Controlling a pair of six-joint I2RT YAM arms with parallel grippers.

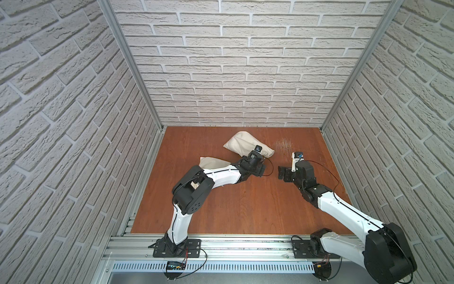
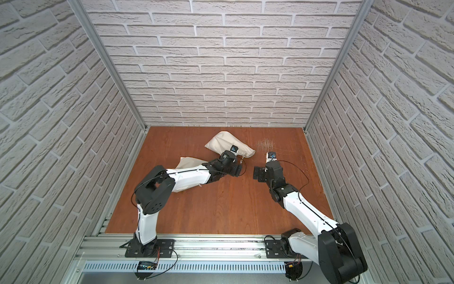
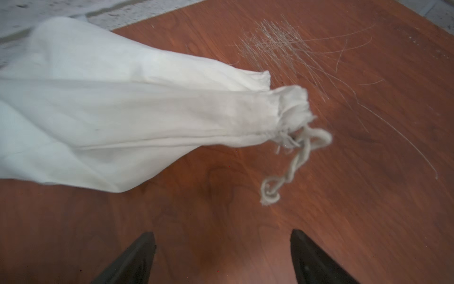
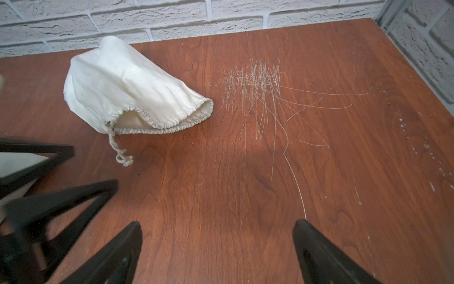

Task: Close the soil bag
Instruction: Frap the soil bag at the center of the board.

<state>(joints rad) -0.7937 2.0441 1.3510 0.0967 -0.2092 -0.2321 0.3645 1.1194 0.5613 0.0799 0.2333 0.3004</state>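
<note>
Lying on its side at the tabletop (image 4: pixel 245 196) rear, the bag (image 4: pixel 127 81) shows a puckered mouth (image 4: pixel 169 123) not yet shut; its drawstring (image 4: pixel 114 145) trails loose. Left jaws and right jaws stand spread, empty. Final cinching apparently remains.

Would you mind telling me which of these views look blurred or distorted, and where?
Left wrist view: blurred all over, the soil bag and drawstring soft-edged. Right wrist view: bag and scratches sharp; only the left gripper's fingers are smeared. In both top views: sharp, but the wide lens splays the brick walls.
</note>
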